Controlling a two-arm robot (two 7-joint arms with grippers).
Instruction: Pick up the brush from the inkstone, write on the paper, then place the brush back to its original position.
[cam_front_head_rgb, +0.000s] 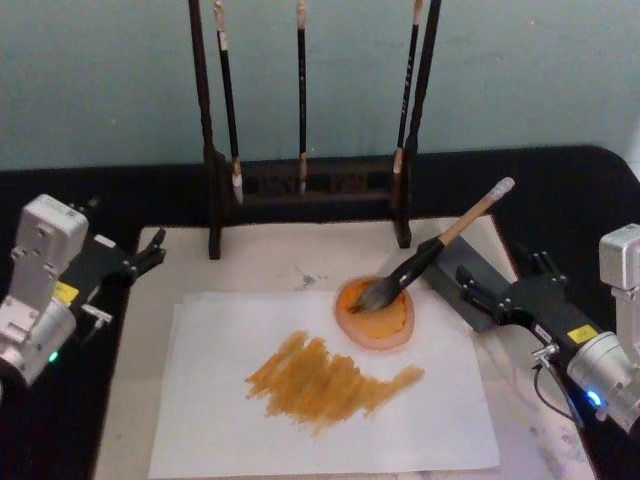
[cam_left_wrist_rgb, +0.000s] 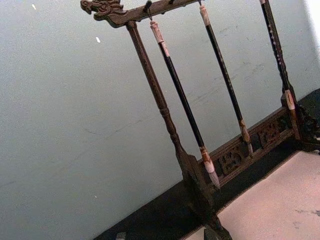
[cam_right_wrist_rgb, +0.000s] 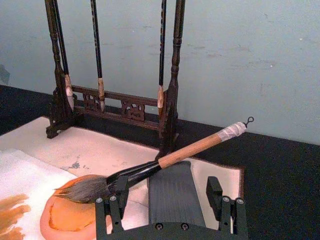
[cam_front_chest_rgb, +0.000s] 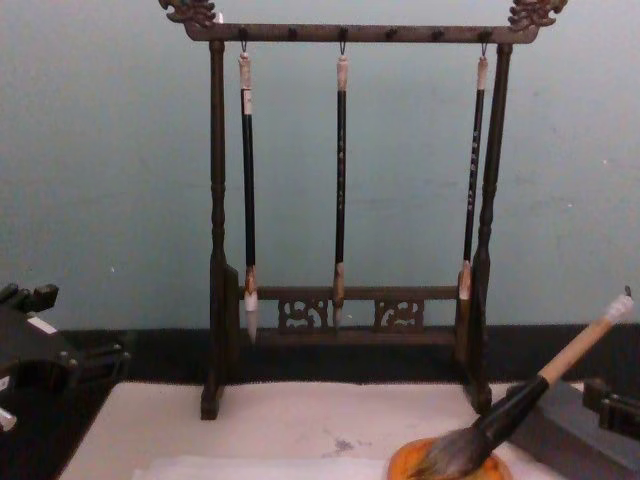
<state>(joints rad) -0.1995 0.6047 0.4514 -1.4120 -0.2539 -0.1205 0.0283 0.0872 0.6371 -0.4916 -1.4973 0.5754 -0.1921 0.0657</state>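
On orange dish (cam_front_head_rgb: 378, 325), brush (cam_front_head_rgb: 420, 262) bristles

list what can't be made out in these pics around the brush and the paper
- Paper: the chest view's bottom edge cuts off nearly all of it, so the orange strokes cannot be checked there.
- Brush: whether its shaft touches the grey block; they overlap in each view that shows them.
- Hanging brushes: shaft markings too small to read.

- Soft, even, slightly dim light throughout, with no glare.
- Faint shadows under the paper (cam_front_head_rgb: 330, 400).
- Head view mildly blurred.
- Wall (cam_left_wrist_rgb: 75, 125) in the left wrist view looks washed out and grainy.
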